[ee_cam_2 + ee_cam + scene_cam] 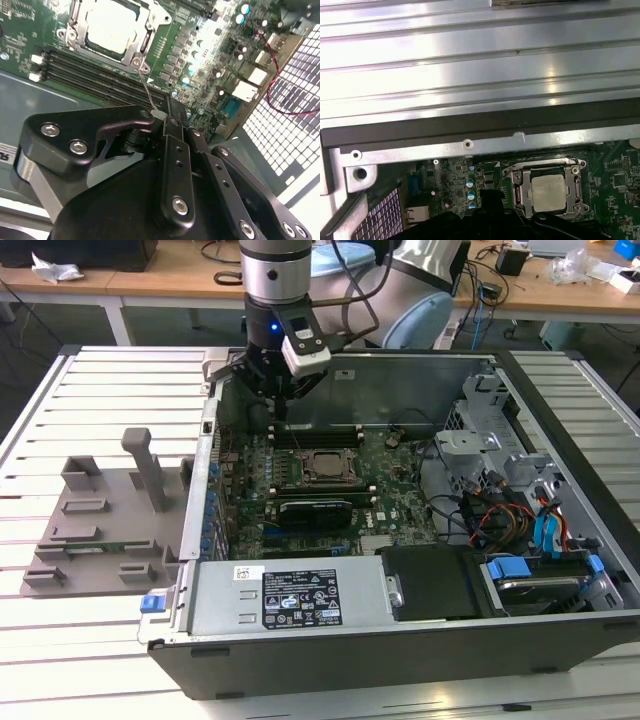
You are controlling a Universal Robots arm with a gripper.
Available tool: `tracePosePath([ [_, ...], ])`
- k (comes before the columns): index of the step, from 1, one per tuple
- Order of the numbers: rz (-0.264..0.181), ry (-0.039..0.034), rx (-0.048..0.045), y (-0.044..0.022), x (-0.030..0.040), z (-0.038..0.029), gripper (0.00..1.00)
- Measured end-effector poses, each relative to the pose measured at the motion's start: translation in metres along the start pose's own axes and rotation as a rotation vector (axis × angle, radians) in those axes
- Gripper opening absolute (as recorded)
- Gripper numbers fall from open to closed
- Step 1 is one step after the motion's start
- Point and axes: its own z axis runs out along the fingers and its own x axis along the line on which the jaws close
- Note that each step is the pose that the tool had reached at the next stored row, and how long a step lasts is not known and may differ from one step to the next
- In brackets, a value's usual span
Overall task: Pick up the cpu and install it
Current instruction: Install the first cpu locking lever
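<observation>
I see the cpu (549, 193) sitting in its socket (520, 192) on the green board (220, 55) inside the case (400, 645), and my tool (167, 112) hangs over it with its fingers pressed together, holding the end of the socket's thin metal lever.

No print can be made out anywhere. A white label (300, 598) with black blocks of small print lies on the grey power supply cover (215, 605) in the exterior view, beside a smaller white sticker (246, 574), both illegible.
</observation>
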Motion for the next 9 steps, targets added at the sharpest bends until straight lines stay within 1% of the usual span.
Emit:
tracePosePath([
  [3,-0.001,0.0,0.0,0.0031,0.0028,0.0026,0.11],
  [9,-0.006,-0.0002,-0.0001,0.0056,0.0032,0.0103,0.11],
])
